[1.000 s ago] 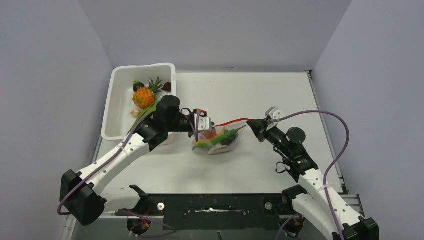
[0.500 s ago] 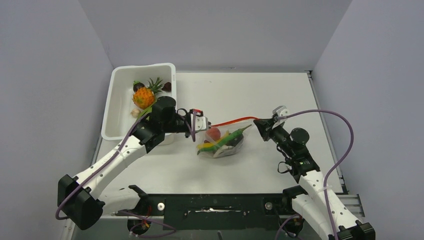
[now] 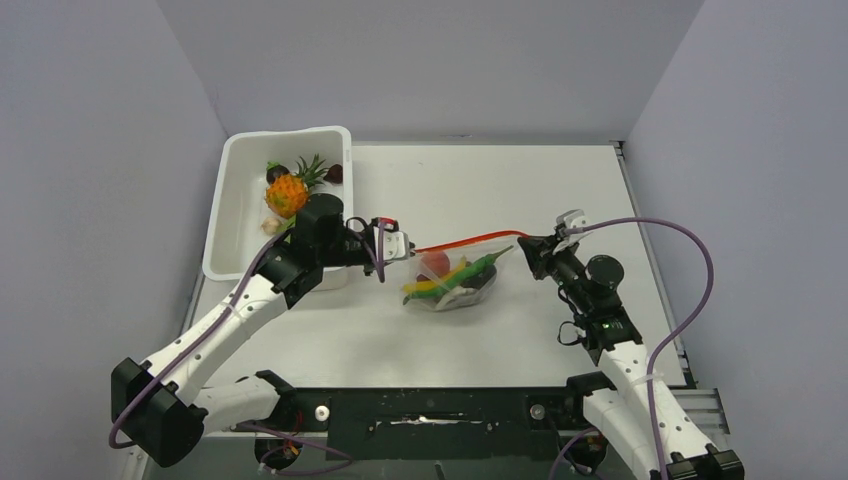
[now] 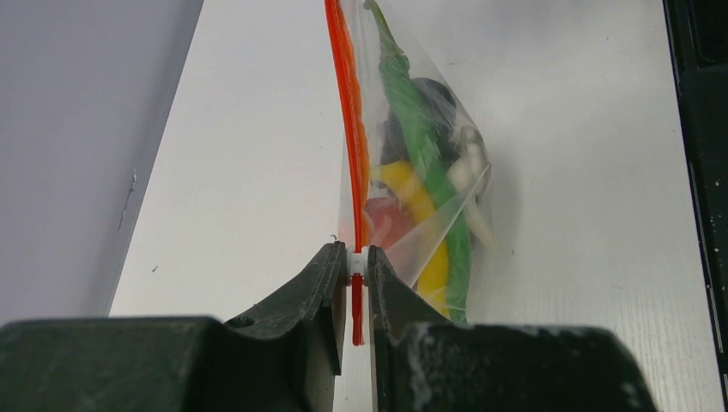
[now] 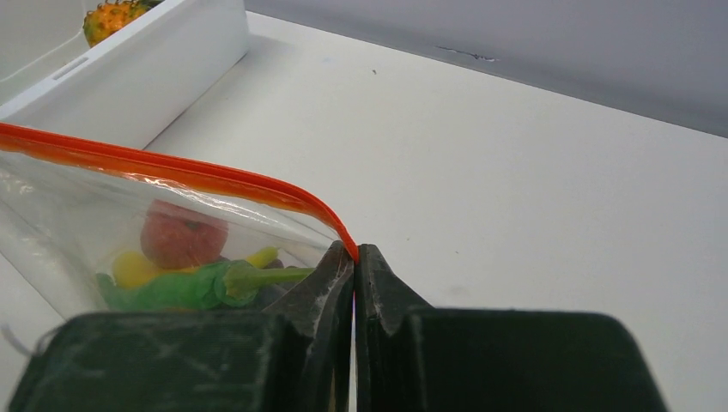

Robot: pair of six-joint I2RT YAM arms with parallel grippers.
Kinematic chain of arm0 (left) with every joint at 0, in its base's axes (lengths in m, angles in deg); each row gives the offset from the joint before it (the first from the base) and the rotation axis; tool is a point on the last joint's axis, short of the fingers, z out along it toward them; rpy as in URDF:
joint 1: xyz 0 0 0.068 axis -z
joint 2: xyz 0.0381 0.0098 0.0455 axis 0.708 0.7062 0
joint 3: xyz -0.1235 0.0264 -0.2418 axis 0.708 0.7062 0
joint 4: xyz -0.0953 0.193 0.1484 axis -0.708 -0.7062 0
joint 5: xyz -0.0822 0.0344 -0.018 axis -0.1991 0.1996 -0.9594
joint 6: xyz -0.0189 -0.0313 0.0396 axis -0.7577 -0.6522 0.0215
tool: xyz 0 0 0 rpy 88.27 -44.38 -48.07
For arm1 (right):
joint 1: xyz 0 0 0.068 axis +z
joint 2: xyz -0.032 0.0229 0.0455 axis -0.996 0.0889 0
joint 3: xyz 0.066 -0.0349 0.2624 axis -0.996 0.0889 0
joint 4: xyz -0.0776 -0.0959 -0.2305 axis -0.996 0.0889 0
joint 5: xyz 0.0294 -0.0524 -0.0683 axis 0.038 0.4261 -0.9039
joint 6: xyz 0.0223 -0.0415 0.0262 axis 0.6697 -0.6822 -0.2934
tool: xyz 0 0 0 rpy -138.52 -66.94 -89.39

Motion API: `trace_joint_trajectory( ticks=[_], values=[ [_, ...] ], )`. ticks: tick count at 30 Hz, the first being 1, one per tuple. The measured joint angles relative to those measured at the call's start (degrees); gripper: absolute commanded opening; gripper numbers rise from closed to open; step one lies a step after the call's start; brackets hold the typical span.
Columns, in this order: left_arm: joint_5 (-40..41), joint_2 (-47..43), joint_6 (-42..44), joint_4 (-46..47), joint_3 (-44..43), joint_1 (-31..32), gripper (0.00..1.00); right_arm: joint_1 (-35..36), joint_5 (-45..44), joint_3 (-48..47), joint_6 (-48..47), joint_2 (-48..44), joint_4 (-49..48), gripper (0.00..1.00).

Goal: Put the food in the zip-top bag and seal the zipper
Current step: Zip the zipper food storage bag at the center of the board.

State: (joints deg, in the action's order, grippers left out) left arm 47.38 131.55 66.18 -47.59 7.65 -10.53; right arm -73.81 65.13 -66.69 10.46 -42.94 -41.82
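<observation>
The clear zip-top bag hangs stretched between both grippers above the table. Inside it are a yellow banana, a long green pod, a red-orange round fruit and dark grapes. Its red-orange zipper runs taut along the top. My left gripper is shut on the zipper's white slider at the left end. My right gripper is shut on the zipper's right end. A pineapple lies in the white tub.
The white rectangular tub stands at the back left with the pineapple and a few small dark items; its wall shows in the right wrist view. Grey walls enclose the table on three sides.
The right gripper and the bag have shifted right. The left gripper has drawn back leftward along the zipper, so the strip is longer and tauter between the grippers.
</observation>
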Motion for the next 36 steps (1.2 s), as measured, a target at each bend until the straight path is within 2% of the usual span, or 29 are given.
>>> trace_joint_trajectory(
  ticks=[24, 25, 30, 34, 36],
  values=[
    [-1.4, -2.49, -1.14, 1.36, 3.63, -1.29, 0.0, -4.37, 1.31, 0.0, 2.34, -4.44, 5.73, 0.0],
    [-1.44, -2.69, -1.4, 1.66, 3.93, -1.29, 0.03, -4.42, 1.49, 0.0, 2.29, -4.85, 6.12, 0.0],
    [-1.81, -4.28, -3.52, 4.15, 6.27, -1.49, 0.38, -5.11, 3.13, -1.73, 1.97, -6.47, 10.84, 0.0],
    [-1.27, -6.14, -5.16, 5.9, 7.8, -2.54, 0.54, -6.69, 2.69, -3.74, 1.11, -9.27, 16.0, 0.0],
    [-0.31, -7.02, -6.32, 8.07, 8.79, -2.51, 0.58, -6.93, 2.78, -4.83, 0.66, -10.75, 18.78, 0.0]
  ],
)
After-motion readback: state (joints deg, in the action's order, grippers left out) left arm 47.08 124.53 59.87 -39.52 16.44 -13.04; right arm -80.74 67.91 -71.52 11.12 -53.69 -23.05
